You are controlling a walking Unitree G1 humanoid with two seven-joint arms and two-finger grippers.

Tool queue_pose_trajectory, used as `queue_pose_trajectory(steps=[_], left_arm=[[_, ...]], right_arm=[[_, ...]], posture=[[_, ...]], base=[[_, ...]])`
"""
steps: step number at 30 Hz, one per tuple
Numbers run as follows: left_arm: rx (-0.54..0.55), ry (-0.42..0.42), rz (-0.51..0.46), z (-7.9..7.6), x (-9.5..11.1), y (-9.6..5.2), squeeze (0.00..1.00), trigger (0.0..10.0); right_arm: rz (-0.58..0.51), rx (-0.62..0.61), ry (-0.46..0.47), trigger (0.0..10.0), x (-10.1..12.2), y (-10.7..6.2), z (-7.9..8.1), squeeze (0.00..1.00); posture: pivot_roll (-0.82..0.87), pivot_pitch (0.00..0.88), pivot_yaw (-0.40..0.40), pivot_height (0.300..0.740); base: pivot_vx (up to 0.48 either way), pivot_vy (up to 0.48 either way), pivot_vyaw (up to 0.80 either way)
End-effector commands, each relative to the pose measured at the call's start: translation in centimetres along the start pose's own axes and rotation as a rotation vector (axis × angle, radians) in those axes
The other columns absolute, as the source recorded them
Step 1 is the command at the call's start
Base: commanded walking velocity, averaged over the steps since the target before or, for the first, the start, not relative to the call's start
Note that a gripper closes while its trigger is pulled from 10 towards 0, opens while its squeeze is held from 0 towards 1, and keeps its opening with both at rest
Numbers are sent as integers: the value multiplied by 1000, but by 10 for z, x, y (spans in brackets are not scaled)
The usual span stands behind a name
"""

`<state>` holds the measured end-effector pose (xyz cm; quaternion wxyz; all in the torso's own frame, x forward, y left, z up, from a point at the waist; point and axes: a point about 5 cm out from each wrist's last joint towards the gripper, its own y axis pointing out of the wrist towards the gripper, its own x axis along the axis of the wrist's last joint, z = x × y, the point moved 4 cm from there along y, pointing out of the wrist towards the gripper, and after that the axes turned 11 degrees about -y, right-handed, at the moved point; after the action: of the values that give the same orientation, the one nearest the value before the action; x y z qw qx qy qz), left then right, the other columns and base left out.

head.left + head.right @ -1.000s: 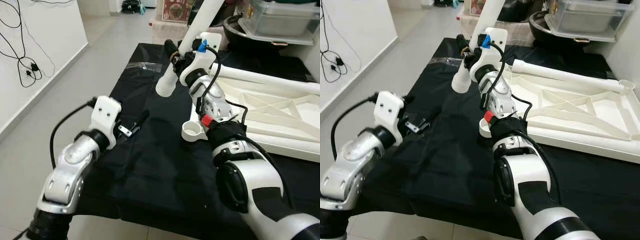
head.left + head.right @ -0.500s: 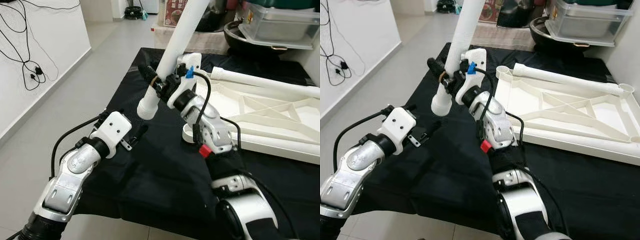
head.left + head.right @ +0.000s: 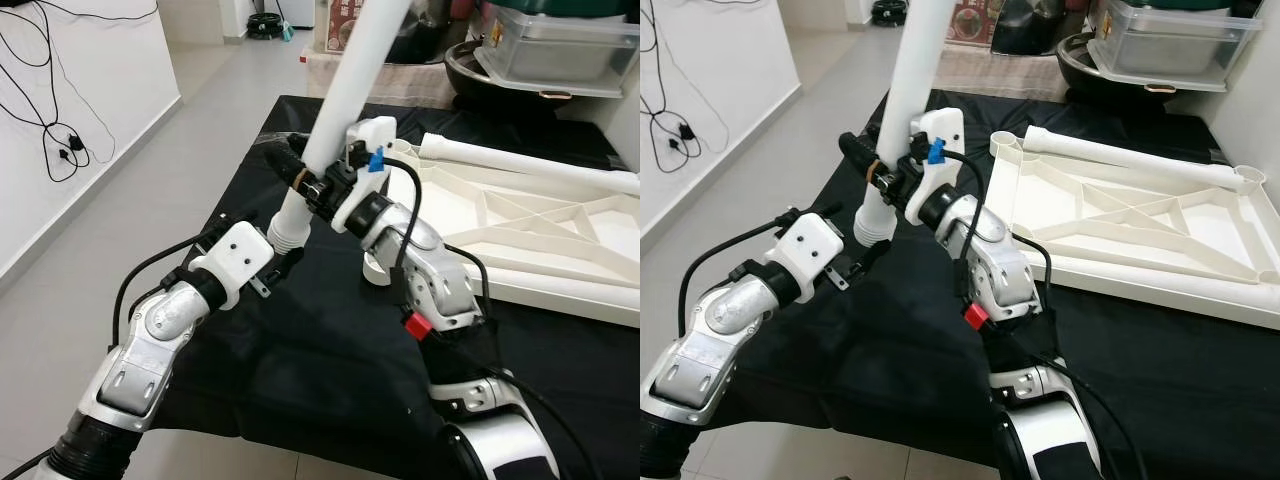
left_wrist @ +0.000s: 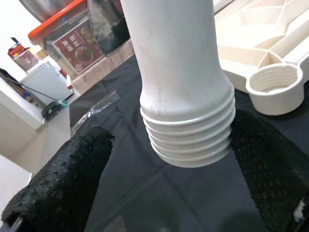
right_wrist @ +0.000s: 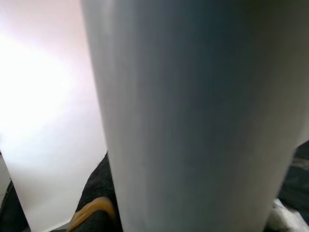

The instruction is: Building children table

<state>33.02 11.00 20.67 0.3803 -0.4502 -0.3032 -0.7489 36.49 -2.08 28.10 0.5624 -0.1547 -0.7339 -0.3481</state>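
The white table leg (image 3: 345, 95) runs as a long tube from the top centre of the left eye view down to its threaded end just left of centre, held tilted above the black cloth (image 3: 300, 330). The right gripper (image 3: 305, 180) is clamped round the tube a little above the threads, its black fingers pinching it from both sides.

The left wrist view gives what the head views cannot: the ribbed thread (image 4: 188, 133) seen close and from the side, hanging clear of the cloth, with the left gripper's (image 4: 169, 188) two fingers (image 4: 63, 179) spread wide on either side of it and touching nothing. It also shows one threaded socket (image 4: 277, 87) at the corner of the upturned white tabletop (image 3: 540, 225), at the frame's right edge. The right wrist view is mostly the tube's smooth wall (very close, blurred), with a dark finger at the bottom.

In the head views the tabletop lies underside up on the cloth at right, a second leg (image 3: 1130, 155) resting along its far edge.

Against the frames a second ago, the leg has swung left and lower, its threaded end now just beside the left gripper instead of well above and right of it, and the left arm has barely moved.
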Motion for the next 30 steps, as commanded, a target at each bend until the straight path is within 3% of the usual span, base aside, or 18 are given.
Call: queue_pose_trajectory(steps=[1,10,12,19,20,22,23,25,26,30], left_arm=[[68,1,17,13,-4,1,0,10000],[80,-39,11,14,-8,4,0,10000],[85,-120,4,13,-8,6,0,10000],[79,-115,2,9,-8,9,0,10000],[76,-113,-1,9,-8,9,0,4980],[74,-110,-6,8,-8,9,0,4980],[75,-109,-13,9,-7,9,0,2157],[76,-108,-20,9,-6,9,0,2157],[76,-113,-24,9,-6,9,0,0],[74,-117,-25,9,-6,9,0,0]], right_arm=[[0,78,40,0,1,1,19,0],[5,104,61,0,3,-1,28,0],[5,111,76,0,3,-2,32,0],[7,121,86,0,5,-3,37,0],[7,122,88,0,5,-3,37,0],[9,123,90,0,5,-3,38,0],[11,122,93,0,5,-3,38,0],[12,121,97,0,5,-4,38,0],[13,122,97,0,5,-4,39,0],[15,121,96,0,5,-4,38,0]], posture=[[81,48,-21,740],[80,51,-20,740],[78,54,-22,740],[77,57,-20,740],[77,57,-19,740],[77,57,-19,740],[78,58,-19,740],[76,56,-21,740],[75,56,-21,740],[75,57,-20,740]], base=[[0,0,0],[0,0,0],[0,0,0],[0,0,0],[0,0,0],[0,0,0],[0,0,0],[0,0,0],[0,0,0],[0,0,0]])
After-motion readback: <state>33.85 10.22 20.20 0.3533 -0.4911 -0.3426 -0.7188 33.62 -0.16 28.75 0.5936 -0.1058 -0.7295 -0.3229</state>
